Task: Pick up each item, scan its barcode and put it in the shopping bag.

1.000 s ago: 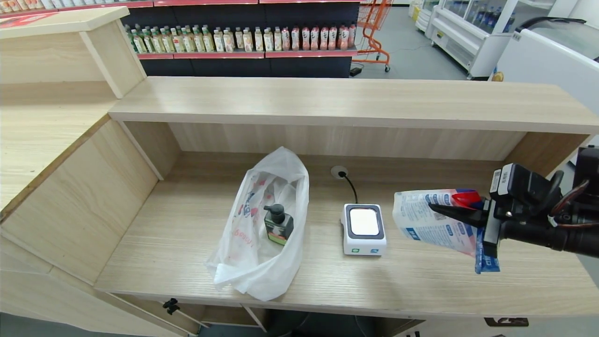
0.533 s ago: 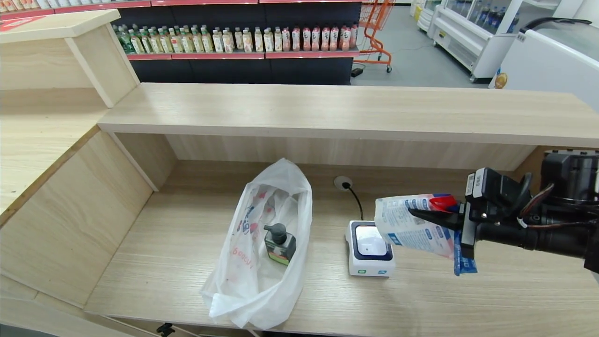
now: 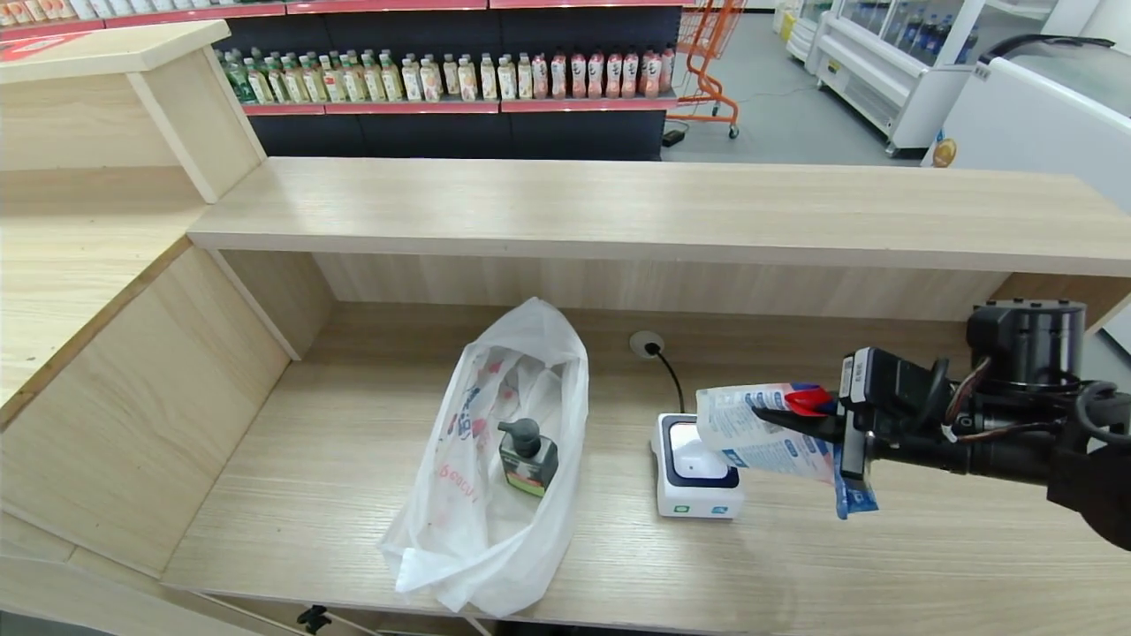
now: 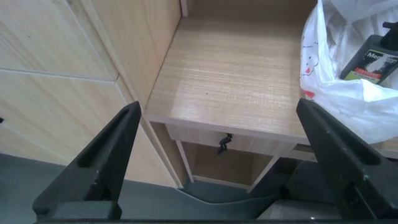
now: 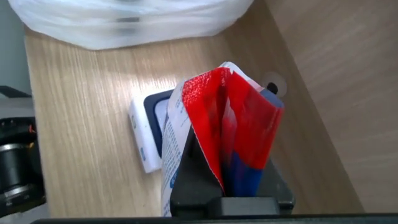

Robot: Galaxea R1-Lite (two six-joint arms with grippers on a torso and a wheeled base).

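Pouch (image 3: pixel 764 433), white and blue with a red top, is clamped in my right gripper (image 3: pixel 778 420). The jaws are pressed onto its red end and the body sticks out sideways towards the bag. It hangs in the air above the counter (image 3: pixel 839 565), and its free end overlaps the right part of the scanner (image 3: pixel 694 490). In the right wrist view the pouch (image 5: pixel 230 118) rises straight out of the right gripper (image 5: pixel 224 180), with the scanner (image 5: pixel 146 134) beneath it.

A cable (image 3: pixel 667 371) runs from the scanner back to a grommet (image 3: pixel 645 340) near the rear wall. The shopping bag (image 3: pixel 459 495) lies left of the scanner with a bare strip of wood between them. Its mouth gapes upward with a pump bottle (image 3: pixel 527 458) inside, and its lower end sits close to the counter's front edge.

The upper ledge (image 3: pixel 618 208) overhangs the back of the work surface. The side panel (image 3: pixel 159 389) closes off the left. Bare counter runs right of the scanner, under my arm.

My left gripper (image 4: pixel 217 106) has its jaws wide apart and holds nothing. It hangs off the counter's front left corner, near the shopping bag (image 4: pixel 348 99) and the pump bottle (image 4: pixel 373 59).
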